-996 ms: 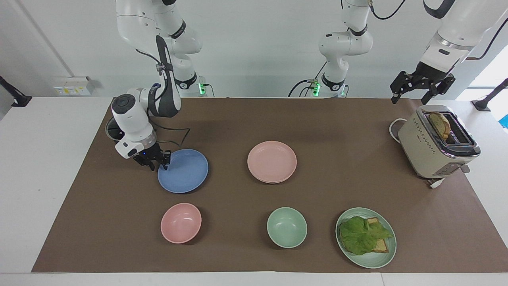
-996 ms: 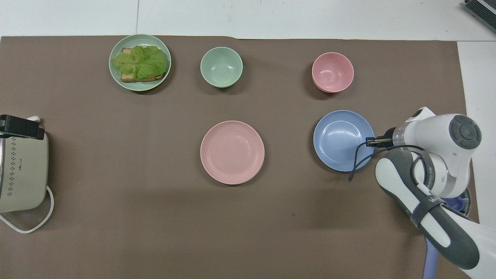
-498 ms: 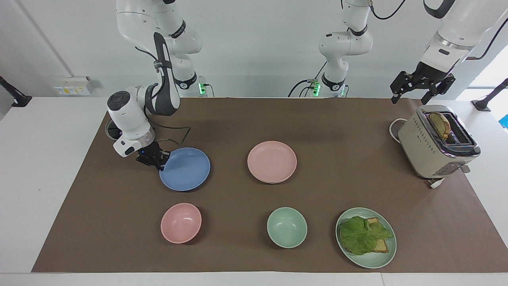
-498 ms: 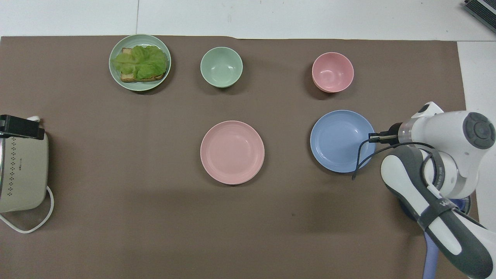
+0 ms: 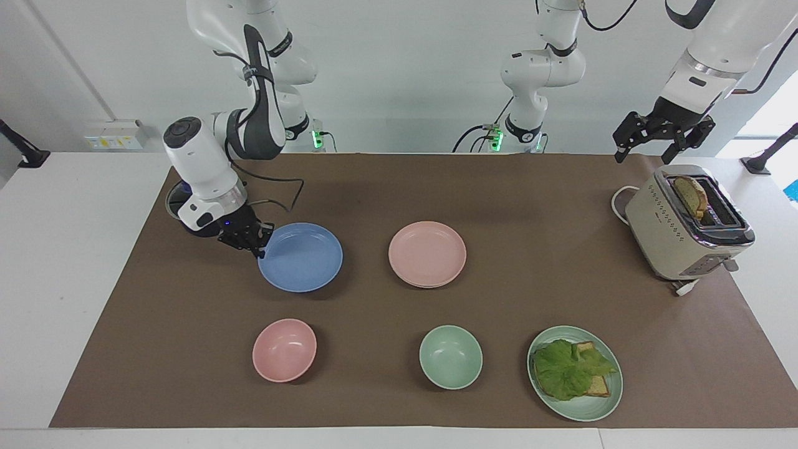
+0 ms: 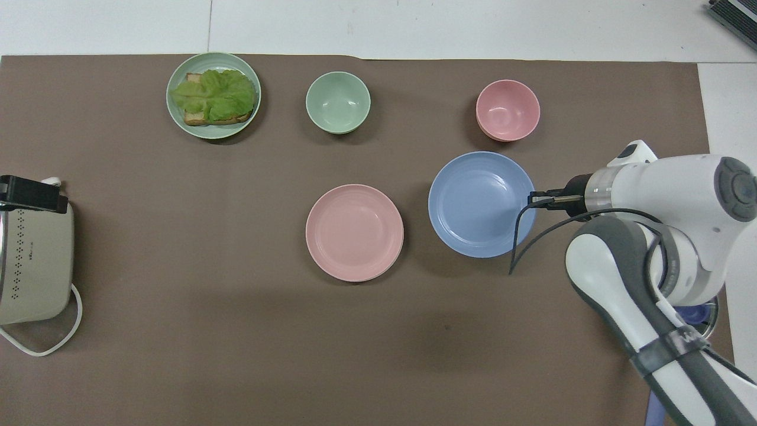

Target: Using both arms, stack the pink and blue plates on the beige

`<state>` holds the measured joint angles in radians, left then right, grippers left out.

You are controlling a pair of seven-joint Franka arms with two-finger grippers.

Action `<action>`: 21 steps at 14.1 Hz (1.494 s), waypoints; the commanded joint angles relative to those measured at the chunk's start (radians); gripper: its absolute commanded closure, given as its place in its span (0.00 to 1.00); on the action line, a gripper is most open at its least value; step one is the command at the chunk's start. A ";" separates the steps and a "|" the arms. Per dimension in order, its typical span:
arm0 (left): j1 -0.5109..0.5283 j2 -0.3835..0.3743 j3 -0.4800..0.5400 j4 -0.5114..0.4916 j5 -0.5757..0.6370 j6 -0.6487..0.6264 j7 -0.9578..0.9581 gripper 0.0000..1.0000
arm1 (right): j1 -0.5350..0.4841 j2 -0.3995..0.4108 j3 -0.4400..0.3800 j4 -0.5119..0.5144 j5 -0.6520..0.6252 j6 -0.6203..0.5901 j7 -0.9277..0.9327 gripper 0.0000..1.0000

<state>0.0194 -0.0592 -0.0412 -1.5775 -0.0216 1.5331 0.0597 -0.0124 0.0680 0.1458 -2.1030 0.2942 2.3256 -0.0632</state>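
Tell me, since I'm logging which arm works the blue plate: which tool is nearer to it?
Right. The right tool is shut on the blue plate at its rim. The left tool hangs over the toaster, at the left arm's end of the table.

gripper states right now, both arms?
Right gripper: shut on the rim of the blue plate, plate lifted off the mat.
Left gripper: open, empty, waiting above the toaster.

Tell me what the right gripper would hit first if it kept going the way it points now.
The right gripper, shut on the blue plate rim, points toward the pink plate mid-table. Its held plate would probably meet that stack first, though height is hard to judge.
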 commanded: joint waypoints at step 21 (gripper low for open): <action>0.016 -0.005 -0.011 0.005 0.009 -0.018 0.002 0.00 | 0.374 0.205 0.003 0.034 0.003 0.253 0.421 0.94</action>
<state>0.0194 -0.0591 -0.0412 -1.5775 -0.0216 1.5328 0.0597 0.3601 0.2723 0.1506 -2.0686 0.2941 2.5577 0.3479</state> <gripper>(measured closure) 0.000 0.952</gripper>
